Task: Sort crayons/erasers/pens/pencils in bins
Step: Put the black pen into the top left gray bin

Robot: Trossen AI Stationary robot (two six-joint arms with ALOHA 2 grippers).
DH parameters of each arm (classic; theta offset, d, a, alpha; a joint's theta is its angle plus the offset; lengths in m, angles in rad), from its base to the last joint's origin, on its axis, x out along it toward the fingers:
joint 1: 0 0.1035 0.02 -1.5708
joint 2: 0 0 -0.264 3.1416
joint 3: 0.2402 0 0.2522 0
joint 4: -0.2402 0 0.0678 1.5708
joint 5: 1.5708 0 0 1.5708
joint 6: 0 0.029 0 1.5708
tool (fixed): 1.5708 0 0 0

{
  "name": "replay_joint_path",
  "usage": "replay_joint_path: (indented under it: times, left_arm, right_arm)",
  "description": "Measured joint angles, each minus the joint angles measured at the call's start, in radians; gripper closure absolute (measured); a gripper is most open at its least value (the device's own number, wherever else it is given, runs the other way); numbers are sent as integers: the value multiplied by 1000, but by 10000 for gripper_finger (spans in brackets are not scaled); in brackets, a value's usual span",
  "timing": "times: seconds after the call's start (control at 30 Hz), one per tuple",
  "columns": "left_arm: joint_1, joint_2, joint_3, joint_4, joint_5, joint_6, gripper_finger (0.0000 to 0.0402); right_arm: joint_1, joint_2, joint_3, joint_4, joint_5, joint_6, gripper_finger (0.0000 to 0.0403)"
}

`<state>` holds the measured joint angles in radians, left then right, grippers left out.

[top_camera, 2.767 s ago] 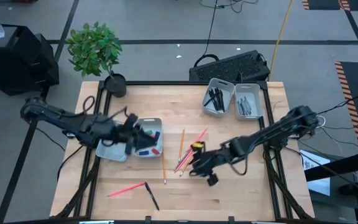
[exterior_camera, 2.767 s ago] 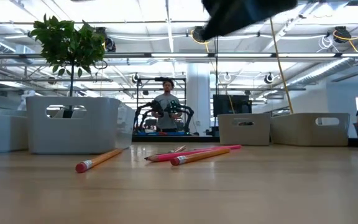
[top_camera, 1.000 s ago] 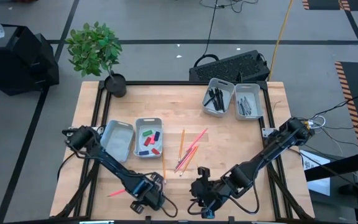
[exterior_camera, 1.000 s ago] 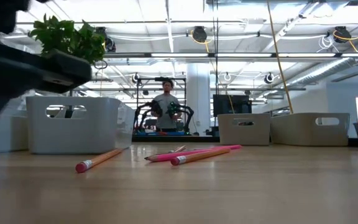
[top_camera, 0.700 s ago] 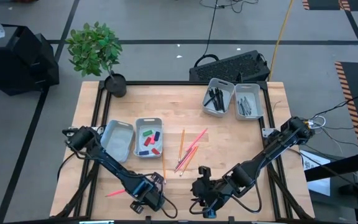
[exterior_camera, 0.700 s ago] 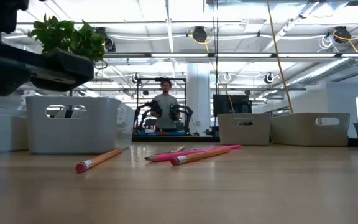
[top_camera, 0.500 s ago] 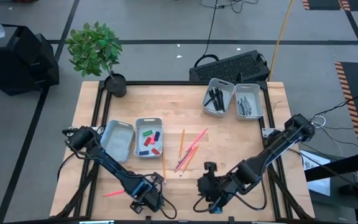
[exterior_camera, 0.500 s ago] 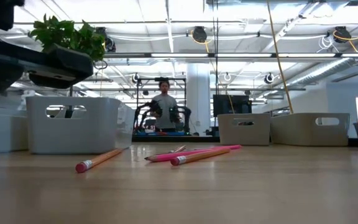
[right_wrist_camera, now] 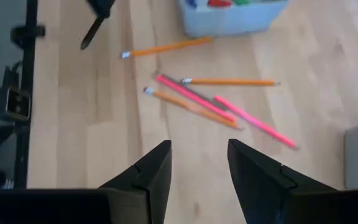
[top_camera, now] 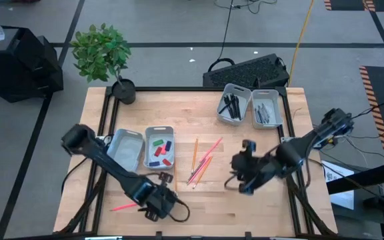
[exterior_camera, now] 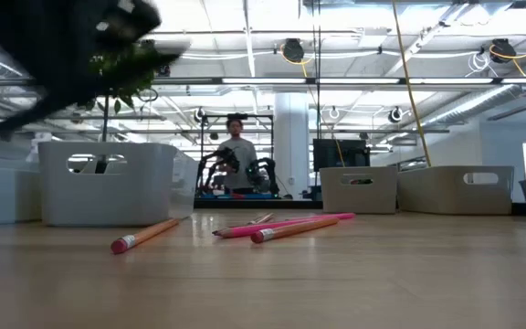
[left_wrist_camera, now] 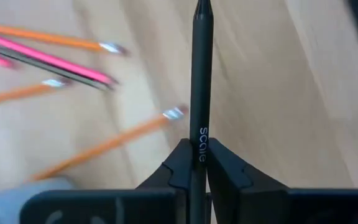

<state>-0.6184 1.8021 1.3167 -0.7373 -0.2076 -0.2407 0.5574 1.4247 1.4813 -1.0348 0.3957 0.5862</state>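
Near the bottom edge of the high view, left of centre, the left gripper (top_camera: 160,202) hangs over the front of the wooden table (top_camera: 199,212), its fingers (left_wrist_camera: 178,165) clamped tight on a black pen (left_wrist_camera: 200,81) that sticks straight out past their tips. Just left of it in the high view a pink pencil (top_camera: 124,207) lies alone on the wood. Right of centre, a little higher in the frame, the right gripper (top_camera: 243,175) is over bare table with its fingers (right_wrist_camera: 151,169) spread apart and nothing between them. Between the two arms, at the middle of the high view, a loose cluster of orange and pink pencils (top_camera: 201,163) lies fanned out; in the low view these show as sticks lying flat on the tabletop at centre. Left of that cluster sit two bins side by side: the nearer-to-centre bin (top_camera: 159,147) holds red, green and blue erasers (top_camera: 159,146), and its neighbour (top_camera: 125,150) is further left. In the upper right of the table the other pair of bins stands: one (top_camera: 233,104) with black pens (top_camera: 230,107) inside, the next one (top_camera: 266,109) holding thin dark sticks. A potted plant (top_camera: 104,55) sits at the table's upper left corner
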Motion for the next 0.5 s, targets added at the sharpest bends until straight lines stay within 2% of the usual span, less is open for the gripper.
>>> replay_joint_path:
  times: [0.13,0.27,0.4,0.5]
  left_arm:
    - [49,-145,0,14,-60,-10,367]
    - [129,-271,2,59,-70,-33,366]
    - [251,-364,2,184,-118,-28,366]
    - [346,-383,2,296,-115,7,365]
  right_arm:
    - [-64,-134,-166,170,0,-97,238]
    - [-139,-252,-366,420,-3,-198,204]
    - [-217,-308,-507,726,-5,-319,170]
    - [-280,-311,-554,971,-4,-387,162]
